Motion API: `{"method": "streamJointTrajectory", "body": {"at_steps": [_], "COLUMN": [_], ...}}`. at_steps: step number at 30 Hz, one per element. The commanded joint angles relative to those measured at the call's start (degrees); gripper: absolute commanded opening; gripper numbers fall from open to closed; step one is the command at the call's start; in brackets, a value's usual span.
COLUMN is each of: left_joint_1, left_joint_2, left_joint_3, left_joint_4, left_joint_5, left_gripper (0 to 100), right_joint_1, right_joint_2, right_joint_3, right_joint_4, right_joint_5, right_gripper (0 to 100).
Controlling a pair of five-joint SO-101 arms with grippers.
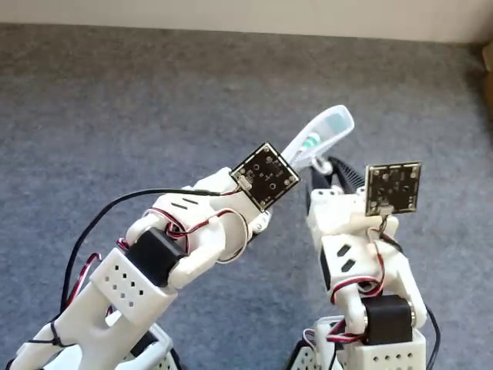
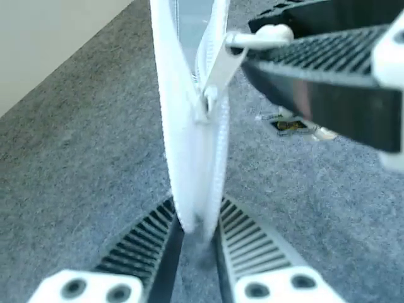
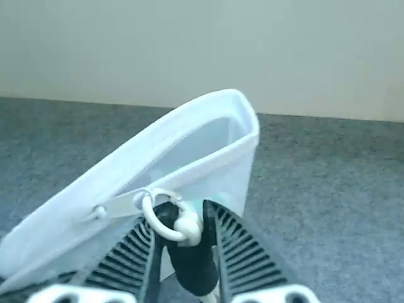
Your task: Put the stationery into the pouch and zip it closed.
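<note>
A white translucent pouch (image 1: 324,129) is held up off the grey carpet between the two arms. Something teal (image 1: 310,142) shows through its wall. My left gripper (image 2: 197,222) is shut on the pouch's lower end (image 2: 189,145), the black ribbed fingers (image 2: 146,243) pinching it from both sides. My right gripper (image 3: 180,221) is shut on the zipper pull (image 3: 165,214), a white ring with a bead hanging from the metal tab. In the left wrist view the right gripper (image 2: 315,69) sits beside the zipper tab (image 2: 218,63), with the zip closed below it.
Grey carpet (image 1: 115,108) covers the whole surface, with open floor left and right of the arms. A pale wall (image 3: 202,44) runs along the far edge. The small yellowish end of the zipper pull hangs below the right gripper.
</note>
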Motion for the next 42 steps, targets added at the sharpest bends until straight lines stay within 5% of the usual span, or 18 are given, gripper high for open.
{"method": "streamJointTrajectory", "body": {"at_steps": [1, 13, 23, 33, 42], "left_joint_1": [-2.4, -2.4, -2.4, -2.4, -2.5], "left_joint_2": [-1.6, -2.0, -2.0, -2.0, -1.9], "left_joint_3": [0.0, 0.0, 0.0, 0.0, 0.0], "left_joint_4": [0.5, 0.5, 0.5, 0.5, 0.3], "left_joint_5": [0.8, 0.8, 0.8, 0.8, 0.4], "left_gripper": [0, 0, 0, 0, 0], "right_joint_1": [6.3, 13.4, 23.2, 24.7, 16.9], "right_joint_2": [-0.5, 0.6, 19.9, 14.4, -0.3], "right_joint_3": [-0.9, -0.7, -1.5, -0.9, -1.4], "right_joint_4": [-5.8, -12.9, -18.7, -16.0, 1.3], "right_joint_5": [0.2, 0.2, 0.1, 0.1, 0.2], "right_gripper": [0.5, 0.5, 0.5, 1.5, 23.8]}}
